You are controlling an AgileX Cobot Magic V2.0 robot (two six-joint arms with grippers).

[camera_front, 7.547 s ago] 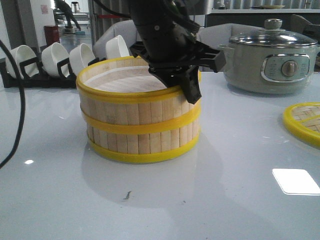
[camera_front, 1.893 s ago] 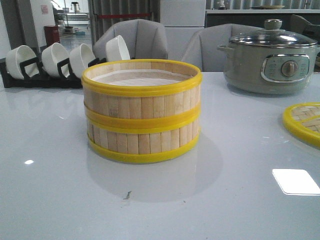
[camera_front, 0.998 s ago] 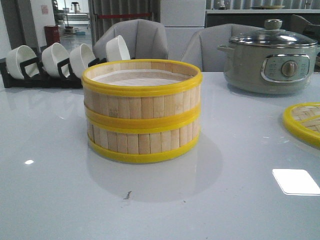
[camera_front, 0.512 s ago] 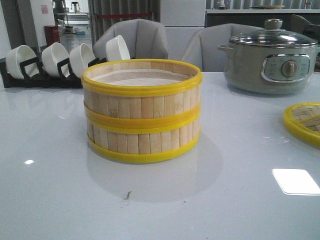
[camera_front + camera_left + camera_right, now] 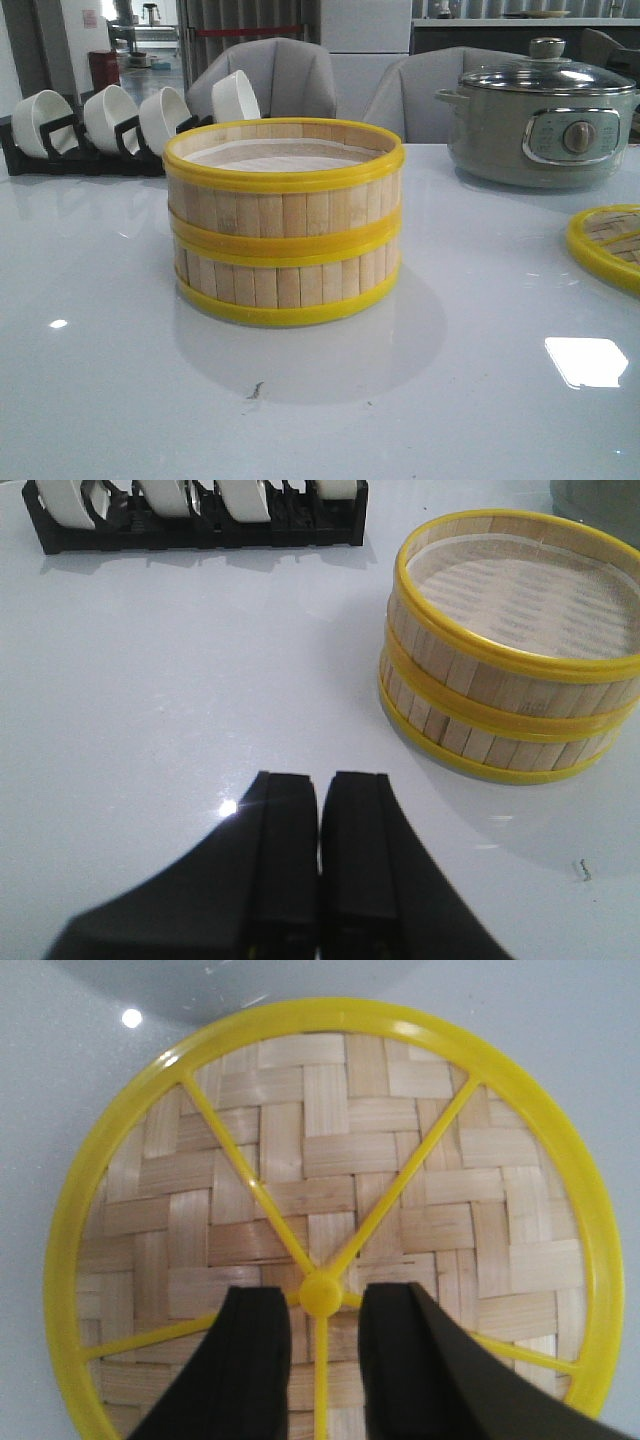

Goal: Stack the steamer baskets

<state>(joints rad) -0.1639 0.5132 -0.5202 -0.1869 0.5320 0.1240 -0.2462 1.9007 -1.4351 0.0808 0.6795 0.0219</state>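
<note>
Two steamer baskets stand stacked at the table's middle: the upper basket (image 5: 285, 190) sits squarely on the lower basket (image 5: 285, 285). Both have pale slat walls and yellow rims, and a white liner shows in the upper one. The stack also shows in the left wrist view (image 5: 510, 670). My left gripper (image 5: 320, 785) is shut and empty, above bare table some way short of the stack. My right gripper (image 5: 323, 1300) is open above the woven lid (image 5: 330, 1210), its fingers on either side of the yellow knob (image 5: 322, 1293), not touching it. Neither gripper shows in the front view.
The lid's edge shows at the right of the front view (image 5: 605, 245). A grey electric pot (image 5: 540, 110) stands at the back right. A black rack of white bowls (image 5: 120, 125) stands at the back left, and also shows in the left wrist view (image 5: 200, 520). Chairs stand behind the table.
7.5 s ago a black gripper was at the upper basket's right rim; it has since left the front view. The stack has stayed still over the last two seconds.
</note>
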